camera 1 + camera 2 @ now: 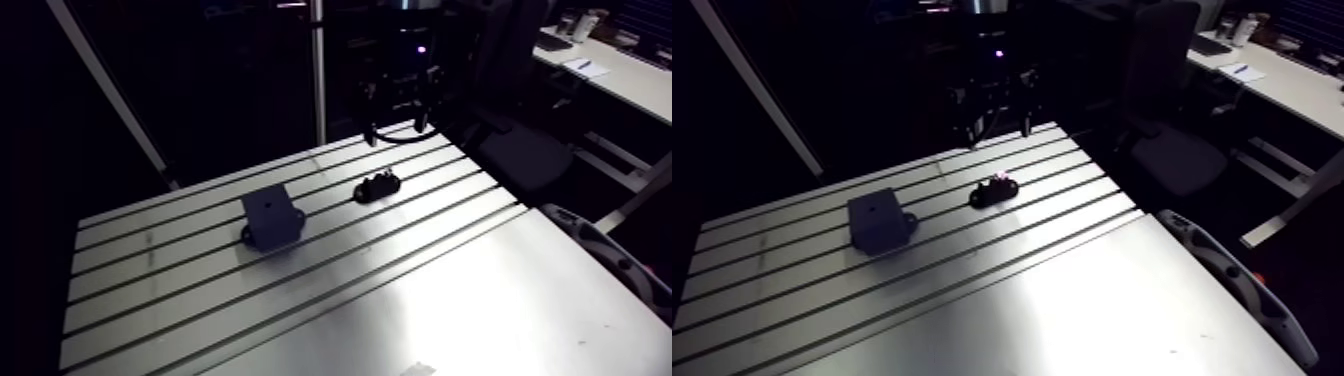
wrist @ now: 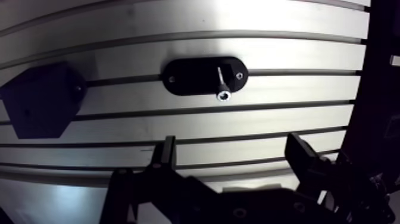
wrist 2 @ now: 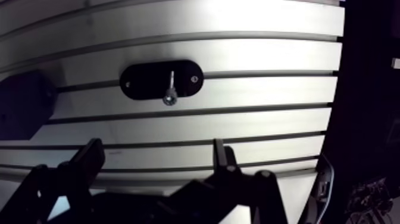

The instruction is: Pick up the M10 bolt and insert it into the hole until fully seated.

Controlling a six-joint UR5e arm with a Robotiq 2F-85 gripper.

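M10 bolt (image 2: 221, 84) stands head-up in a black oval holder (image 2: 190, 76), which sits just right of the middle of the frame in the arm view. A dark block (image 1: 272, 218) lies to its left, well apart, near the frame's centre. A faint spot on its top face may be the hole, though that cannot be read for sure.

The hand (image 2: 232, 149) hangs in the upper part of that frame over the far edge of the surface (image 1: 450, 300), fingers spread wide and holding nothing. In the wrist view the bolt lies ahead of the fingers, not between them.

As steel, the bolt should be rigid, small and fairly light. Its smooth round head may slip or twist in a loose grip. Taking it just under the head, square to the shaft, looks best, and then lifting it straight out of the holder.

Open room is generous: bare slotted metal runs between holder and block and fills the lower half of the frame. The far edge and the right-hand edge are the only limits near the hand.
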